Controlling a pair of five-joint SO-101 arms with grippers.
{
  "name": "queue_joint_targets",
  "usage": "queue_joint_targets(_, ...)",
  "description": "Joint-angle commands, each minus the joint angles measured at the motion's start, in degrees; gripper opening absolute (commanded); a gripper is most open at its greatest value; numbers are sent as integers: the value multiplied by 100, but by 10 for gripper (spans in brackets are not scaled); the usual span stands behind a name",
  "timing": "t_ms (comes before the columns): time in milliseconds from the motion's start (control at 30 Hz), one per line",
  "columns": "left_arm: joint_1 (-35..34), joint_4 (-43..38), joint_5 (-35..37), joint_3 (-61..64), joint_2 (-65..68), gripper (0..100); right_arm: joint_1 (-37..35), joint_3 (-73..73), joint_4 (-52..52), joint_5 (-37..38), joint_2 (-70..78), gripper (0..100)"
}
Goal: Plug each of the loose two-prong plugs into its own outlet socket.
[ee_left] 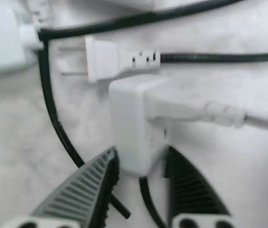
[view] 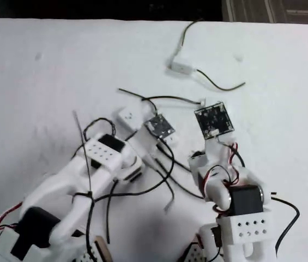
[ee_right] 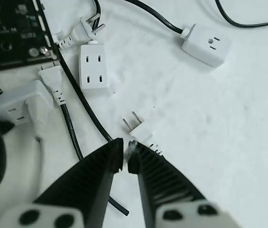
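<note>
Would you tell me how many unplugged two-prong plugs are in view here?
3: one plug just ahead of the right hand, one beside the block in the left hand, one next to the double socket. Others may be hidden.

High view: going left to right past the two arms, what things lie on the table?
White outlet block → far white socket on its cord

The right gripper [ee_right: 125, 156] is closed and empty over a white two-prong plug [ee_right: 141, 129] (prongs pointing away from it); a four-hole outlet block [ee_right: 93, 66] and a white adapter [ee_right: 17, 102] are lying nearby.
</note>
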Motion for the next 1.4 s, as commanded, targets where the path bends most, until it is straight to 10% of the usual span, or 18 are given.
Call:
queue_joint_targets(0,-163,299,18,-791,-13,79,101,-79,-127,-53,-101,19)
queue_joint_targets(633,-1349,818,9,-4237,347,76,110,-70,-119,-53,-101,19)
queue_joint_targets(1367,-2387,1178,853,-12097,7248,190,365,-70,-198,-53,-66,19)
